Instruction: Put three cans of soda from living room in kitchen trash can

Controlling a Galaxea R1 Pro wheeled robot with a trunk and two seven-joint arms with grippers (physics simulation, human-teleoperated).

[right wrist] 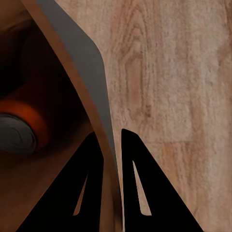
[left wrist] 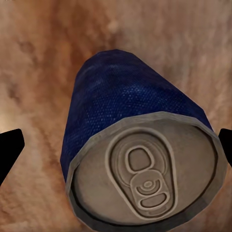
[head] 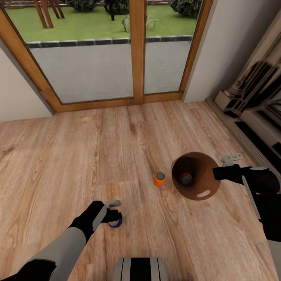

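On the living room's plank floor stands a blue can of soda (head: 116, 223), silver top up (left wrist: 145, 179). My left gripper (head: 113, 214) is open around it (left wrist: 118, 145); one finger (left wrist: 225, 145) is at the can's edge and the other (left wrist: 10, 150) stands off it. An orange can (head: 159, 178) stands upright on the floor beside the trash can (head: 203, 187). The trash can is tilted, its brown inside facing me, with another orange can (head: 185, 178) (right wrist: 24, 123) in it. My right gripper (head: 219, 171) (right wrist: 112, 145) is shut on the trash can's rim (right wrist: 82, 63).
Wood-framed glass doors (head: 136, 50) close the far side, with white walls at both ends. The ornate fireplace (head: 253, 101) runs along the right. My base (head: 140, 269) shows at the near edge. Open floor lies to the left and ahead.
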